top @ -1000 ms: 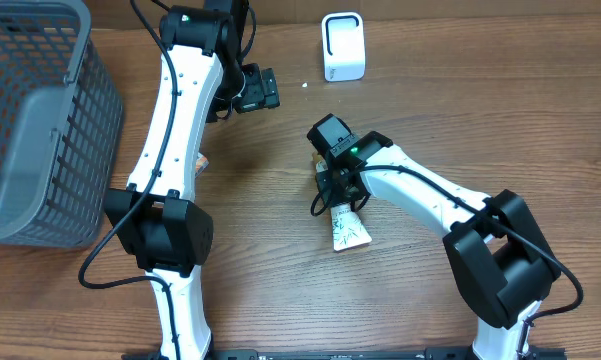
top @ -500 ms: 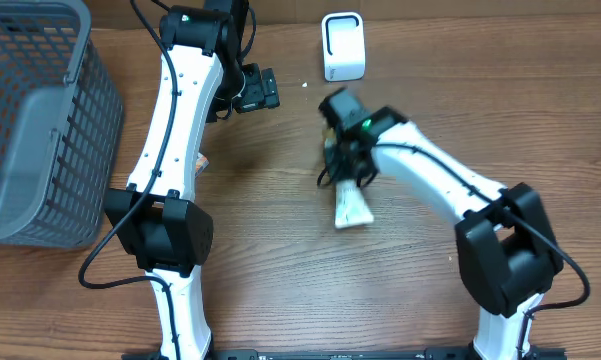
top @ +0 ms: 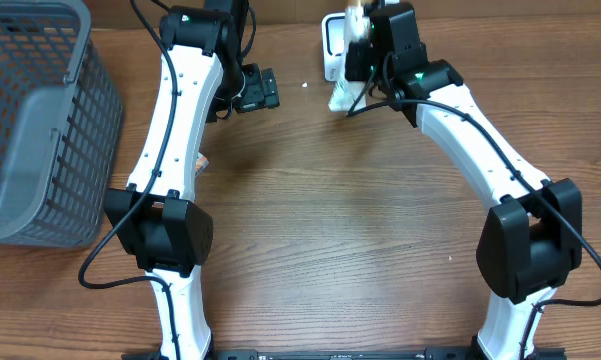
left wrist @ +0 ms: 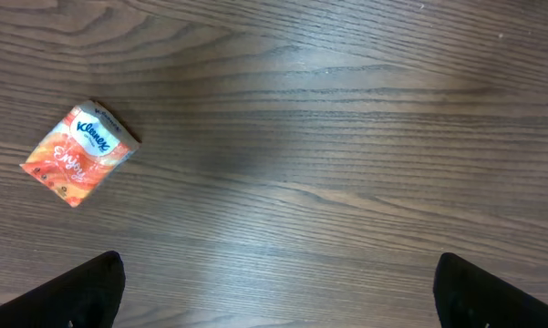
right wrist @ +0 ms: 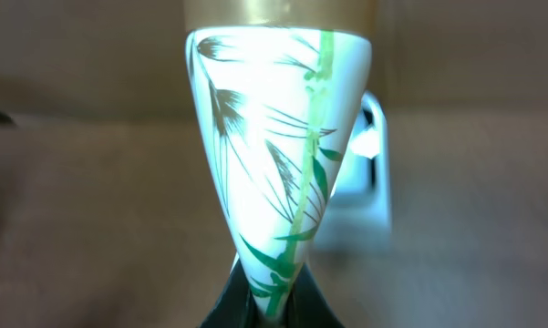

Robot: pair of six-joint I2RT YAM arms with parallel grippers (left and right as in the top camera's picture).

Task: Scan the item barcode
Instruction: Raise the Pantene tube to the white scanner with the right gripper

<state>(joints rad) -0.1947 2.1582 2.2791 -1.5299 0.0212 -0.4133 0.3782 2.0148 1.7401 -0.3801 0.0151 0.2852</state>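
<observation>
**Tube at the scanner, cap end pointing away from the fingers**

At 9 o'clock on the table (top: 310,230) we see a grey basket (top: 30,120). Next to the right, the left gripper (top: 255,90) hangs over bare wood near 11 o'clock and holds nothing. In its wrist view the fingers (left wrist: 82,292) sit at the two bottom corners, spread wide apart. In that same view an orange packet (left wrist: 77,152) lies flat on the wood at 9 o'clock, well apart from the fingers, and we read Kleenex on it.

At 12 o'clock on the table stands the white scanner (top: 330,40). The tube (right wrist: 274,137) is right there at it, held in the right gripper (right wrist: 269,305). From overhead the gripper covers most of the tube, so we cannot tell its heading from there, nor whether it touches the scanner.

The right wrist view gives us the rest. The long axis runs from 6 to 12 o'clock, straight out from the gripper. The flat crimped end is at 6, pinched between the closed fingers. The body widens toward 12, where a gold cap (right wrist: 278,9) fills the top edge and points away from the gripper. The tube is white and glossy, printed with a green bamboo stem and brownish leaves. The scanner shows behind it at 3 o'clock, partly hidden by the body.
</observation>
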